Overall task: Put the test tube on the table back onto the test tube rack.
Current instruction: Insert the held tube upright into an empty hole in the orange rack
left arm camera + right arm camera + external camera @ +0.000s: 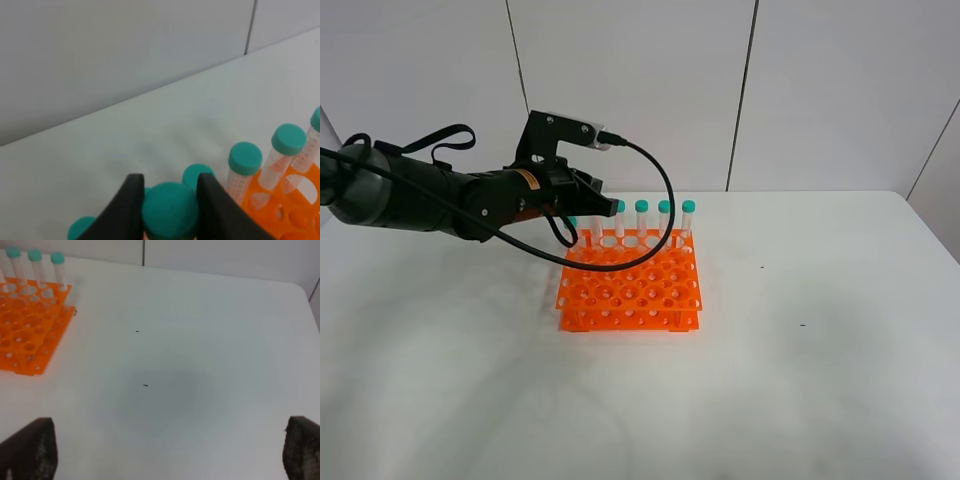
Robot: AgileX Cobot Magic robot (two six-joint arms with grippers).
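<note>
My left gripper (170, 186) is shut on the teal cap of a test tube (170, 212), its black fingers pressing both sides of the cap. In the exterior view this gripper (582, 207) hovers over the back left corner of the orange test tube rack (630, 285), and the arm hides most of the held tube. Several more teal-capped tubes (642, 220) stand upright along the rack's back row. My right gripper (165, 445) is open and empty over bare white table (200, 340), well away from the rack (25, 325).
The rack sits near the middle of the white table (800, 380). A black cable (660, 200) loops from the left wrist camera over the rack's back row. A grey panelled wall (640, 80) stands behind the table.
</note>
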